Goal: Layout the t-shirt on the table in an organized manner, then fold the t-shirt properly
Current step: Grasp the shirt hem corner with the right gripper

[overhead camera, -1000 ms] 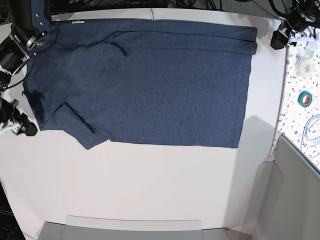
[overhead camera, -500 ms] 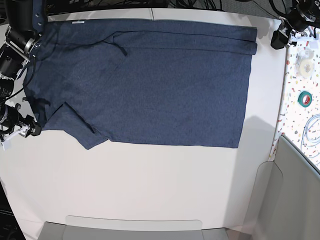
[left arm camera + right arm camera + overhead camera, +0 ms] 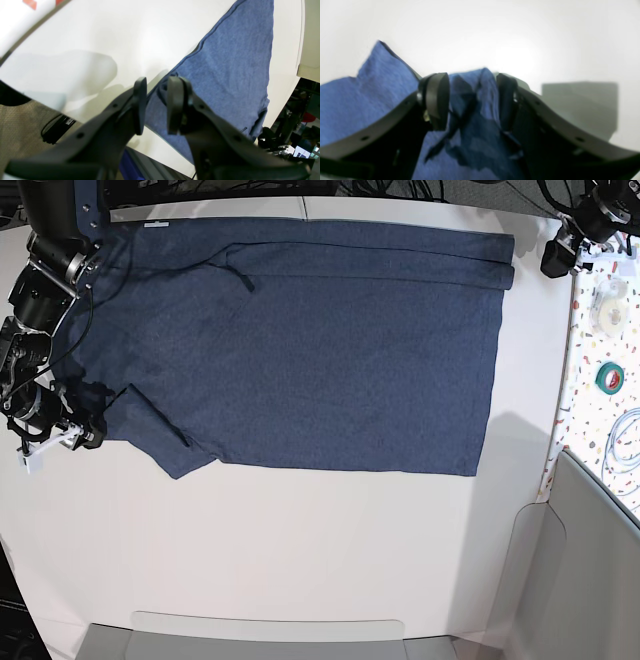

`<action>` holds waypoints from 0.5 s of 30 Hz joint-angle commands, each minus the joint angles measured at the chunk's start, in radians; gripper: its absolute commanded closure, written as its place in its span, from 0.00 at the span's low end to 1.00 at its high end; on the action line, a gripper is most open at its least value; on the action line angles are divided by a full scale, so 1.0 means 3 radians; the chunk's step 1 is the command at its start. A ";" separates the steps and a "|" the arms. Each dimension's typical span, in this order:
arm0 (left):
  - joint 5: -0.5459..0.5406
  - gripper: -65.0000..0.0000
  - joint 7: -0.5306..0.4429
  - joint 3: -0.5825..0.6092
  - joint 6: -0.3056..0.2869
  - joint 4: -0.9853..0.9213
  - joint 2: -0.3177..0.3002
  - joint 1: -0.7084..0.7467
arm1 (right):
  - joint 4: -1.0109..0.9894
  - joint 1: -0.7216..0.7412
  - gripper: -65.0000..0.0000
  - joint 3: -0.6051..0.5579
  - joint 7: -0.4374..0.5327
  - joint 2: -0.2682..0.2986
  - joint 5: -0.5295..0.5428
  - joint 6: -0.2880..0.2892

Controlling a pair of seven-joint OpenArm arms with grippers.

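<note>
A navy t-shirt [image 3: 300, 350] lies spread across the white table [image 3: 300, 550], its hem toward the base view's right and its collar end toward the left, where a short sleeve [image 3: 165, 442] folds over near the lower corner. My right gripper [image 3: 88, 418] sits at that left edge of the cloth; from the wrist, its jaws stand apart with a bunched ridge of the shirt [image 3: 472, 100] rising between them, though blur hides whether they press the fabric. My left gripper [image 3: 556, 258] hangs at the far right corner of the table, just off the shirt's edge; its jaws [image 3: 155, 105] are slightly parted and empty, the fabric [image 3: 225, 75] lying beyond them.
</note>
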 commanded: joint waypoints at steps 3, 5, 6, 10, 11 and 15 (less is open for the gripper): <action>-0.0058 0.78 -0.0001 -0.0033 -0.0014 0.0046 -0.0041 0.0027 | 0.0028 0.0054 0.53 -0.0053 -0.0004 0.0044 -0.0018 0.0023; -0.0058 0.78 -0.0001 -0.0033 -0.0014 0.0051 -0.0041 0.0027 | 0.0034 0.0054 0.56 -0.0130 -0.0004 0.0049 -0.0018 0.0033; -0.0058 0.78 -0.0001 -0.0033 -0.0014 0.0051 -0.0041 0.0027 | 0.0044 0.0054 0.60 -0.0166 -0.0004 0.0054 -0.0018 0.0033; -0.0063 0.78 -0.0001 -0.0038 -0.0014 0.0153 -0.0072 0.0012 | 0.0044 0.0054 0.99 -0.0304 -0.0004 0.0069 -0.0018 0.0033; -0.0063 0.78 -0.0001 -0.0038 -0.0014 0.0240 -0.0097 0.0002 | 0.0054 0.0054 1.00 -0.0350 -0.0004 0.0069 -0.0018 0.0033; -0.0063 0.77 0.0045 -0.0003 -0.0014 0.0506 -0.0404 -0.0300 | 0.0059 0.0054 0.98 -0.0432 -0.0004 0.0069 -0.0018 0.0033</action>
